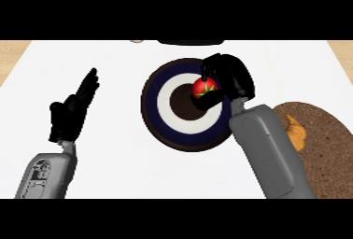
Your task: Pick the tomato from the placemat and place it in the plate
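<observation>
1. Grey left forearm (48, 175) enters nearest, at lower left. Its left hand (69, 112) rests open with fingers straight above the white bench (124, 172), well apart from the plate.
2. Midway lies the plate (153, 109), ringed navy, white and dark.
3. Over the plate's centre, the right hand (231, 77) is curled around the tomato (204, 87); I cannot tell whether the tomato touches the plate.
4. Far right, the brown placemat (324, 140) carries an orange item (295, 133), partly hidden by the right forearm (269, 149).
5. Likely risk: let go from a height, the round tomato could roll off the shallow plate, and fingers opening unevenly could flick it sideways.
</observation>
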